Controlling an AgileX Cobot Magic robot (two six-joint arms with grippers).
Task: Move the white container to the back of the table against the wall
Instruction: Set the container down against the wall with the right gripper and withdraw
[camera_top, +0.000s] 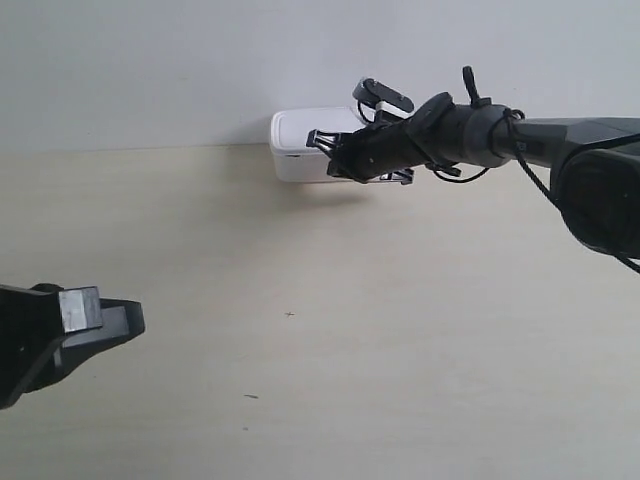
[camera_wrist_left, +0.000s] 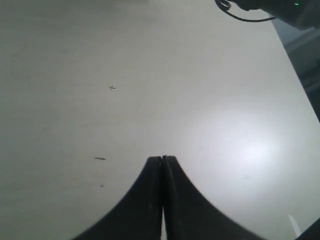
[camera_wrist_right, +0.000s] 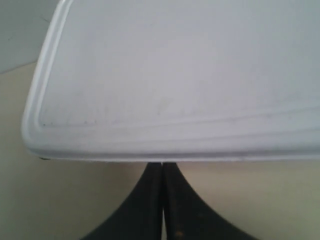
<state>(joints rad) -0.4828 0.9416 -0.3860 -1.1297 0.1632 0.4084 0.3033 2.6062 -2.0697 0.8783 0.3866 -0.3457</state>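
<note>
The white container (camera_top: 300, 146) stands at the back of the pale wood table (camera_top: 320, 330), touching the grey-white wall (camera_top: 150, 70). In the right wrist view its rimmed lid (camera_wrist_right: 175, 75) fills most of the picture. My right gripper (camera_wrist_right: 163, 164) is shut, its joined tips pressed against the container's near side just under the lid rim; it grips nothing. In the exterior view this arm (camera_top: 450, 135) reaches in from the right, partly covering the container. My left gripper (camera_wrist_left: 162, 158) is shut and empty over bare table; it shows at the exterior view's lower left (camera_top: 125, 318).
A few tiny dark specks (camera_top: 289, 314) mark the table's middle. The table's edge (camera_wrist_left: 300, 85) and a dark cable (camera_wrist_left: 240, 17) of the other arm show in the left wrist view.
</note>
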